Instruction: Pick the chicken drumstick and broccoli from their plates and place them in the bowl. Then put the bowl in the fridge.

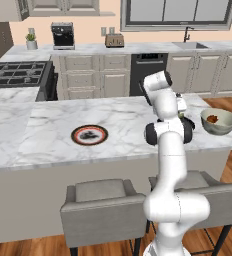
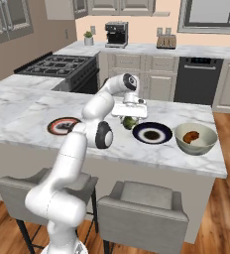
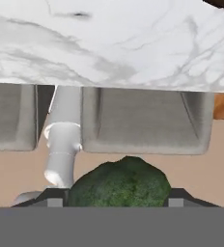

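Clamped on the broccoli (image 3: 119, 182), my jaws stand fairly wide, one dark fingertip pressed to each side of the floret, and my gripper (image 2: 130, 120) hangs above the island (image 1: 48, 125) with the green lump lifted clear of the marble.

Taking the island as my landmark and going from big to small: it is a long white marble counter with grey veins, and two grey stools are tucked under its near edge. Beyond its far side run cream cabinets, a black stove (image 1: 15, 74) to the left end, a dark dishwasher (image 2: 197, 79) and a coffee machine (image 1: 63, 36) on the back counter.

On the island, toward its right end, sits the bowl (image 2: 195, 138), grey-green outside and pale inside, with the drumstick (image 2: 191, 137) lying in it as a small reddish-brown lump. Just left of the bowl on the same surface is the dark plate (image 2: 152, 133) with a navy edge and a white ring inside it; it is bare, and my gripper hovers just beside its left rim, slightly above it. Well apart from those, toward the island's left-middle, lies the red plate (image 1: 89, 135) with its white ring and dark centre.

The broccoli is off the island altogether, held in the air between the dark plate and my own forearm. In my hand view it bulges up between my fingertips, with the marble edge and stool backs behind it.
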Robot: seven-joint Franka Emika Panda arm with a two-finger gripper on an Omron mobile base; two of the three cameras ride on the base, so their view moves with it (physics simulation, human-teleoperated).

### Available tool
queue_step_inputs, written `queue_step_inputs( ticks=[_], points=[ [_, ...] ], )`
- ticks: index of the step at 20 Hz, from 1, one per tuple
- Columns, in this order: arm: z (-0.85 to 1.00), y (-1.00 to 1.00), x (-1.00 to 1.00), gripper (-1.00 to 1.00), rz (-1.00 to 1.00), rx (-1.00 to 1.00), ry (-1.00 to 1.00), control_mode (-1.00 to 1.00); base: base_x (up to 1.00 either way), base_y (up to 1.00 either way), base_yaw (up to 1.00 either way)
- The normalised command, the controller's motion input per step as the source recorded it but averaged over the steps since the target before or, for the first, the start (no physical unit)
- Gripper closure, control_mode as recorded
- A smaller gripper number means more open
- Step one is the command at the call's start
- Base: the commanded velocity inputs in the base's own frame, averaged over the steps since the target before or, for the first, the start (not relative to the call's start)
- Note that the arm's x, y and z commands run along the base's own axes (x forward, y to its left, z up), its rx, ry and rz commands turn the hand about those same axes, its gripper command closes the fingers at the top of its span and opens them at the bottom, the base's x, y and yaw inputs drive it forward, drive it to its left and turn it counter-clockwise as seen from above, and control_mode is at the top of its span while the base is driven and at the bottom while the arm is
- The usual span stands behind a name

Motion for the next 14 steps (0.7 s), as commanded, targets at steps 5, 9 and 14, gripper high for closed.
queue_step_inputs(
  ticks=[5,9,14],
  points=[
    [0.23,0.45,-0.47,1.0,0.17,0.28,0.04,-1.0,0.0,0.0,0.0],
    [0.26,0.33,-0.61,1.0,0.23,0.17,-0.03,-1.0,0.0,0.0,0.0],
    [0.2,0.16,-0.65,1.0,0.25,0.04,-0.26,-1.0,0.0,0.0,0.0]
  ],
)
